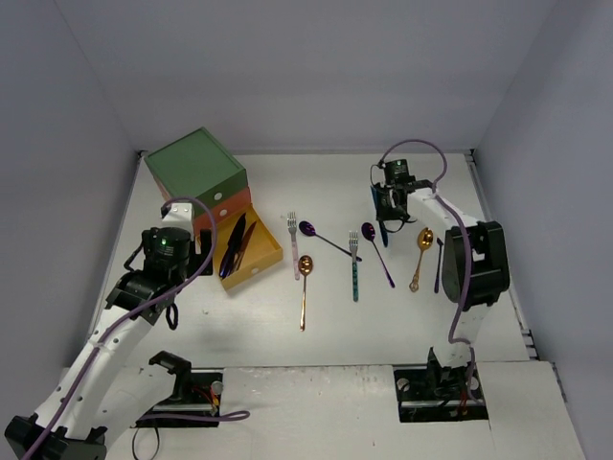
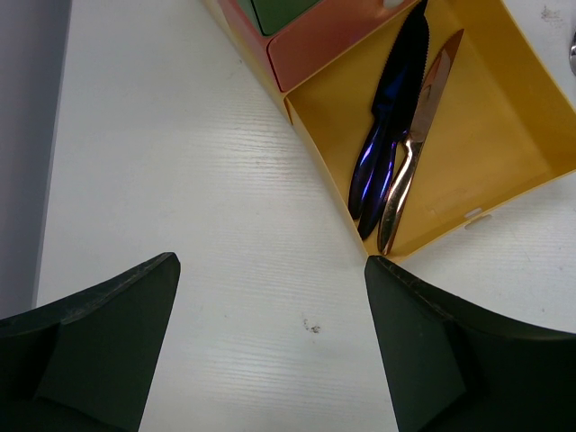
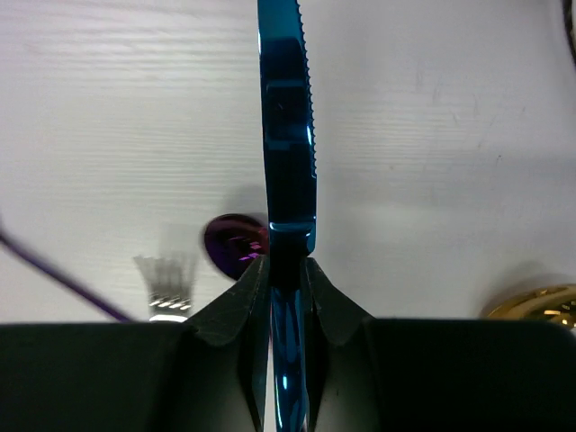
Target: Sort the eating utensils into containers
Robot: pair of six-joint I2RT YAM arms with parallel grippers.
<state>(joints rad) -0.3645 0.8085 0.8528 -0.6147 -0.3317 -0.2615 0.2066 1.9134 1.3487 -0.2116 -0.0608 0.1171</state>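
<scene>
My right gripper (image 1: 387, 203) is shut on a blue knife (image 3: 288, 135) and holds it above the table at the back right, blade pointing away from the wrist. Below it lie a purple spoon (image 3: 232, 245), a fork (image 3: 166, 279) and a gold spoon (image 3: 540, 301). The green-topped chest (image 1: 194, 163) stands at the back left. Its yellow drawer (image 2: 504, 108) is pulled open and holds two purple knives (image 2: 387, 126) and a copper knife (image 2: 418, 153). My left gripper (image 2: 270, 270) is open and empty, over bare table just left of the yellow drawer.
On the table lie a pink fork (image 1: 293, 244), a copper spoon (image 1: 304, 287), a purple spoon (image 1: 326, 237), a teal fork (image 1: 354, 268), another purple spoon (image 1: 376, 249), a gold spoon (image 1: 420, 257) and a dark purple utensil (image 1: 438, 264). The orange-red drawer (image 2: 333, 36) is shut.
</scene>
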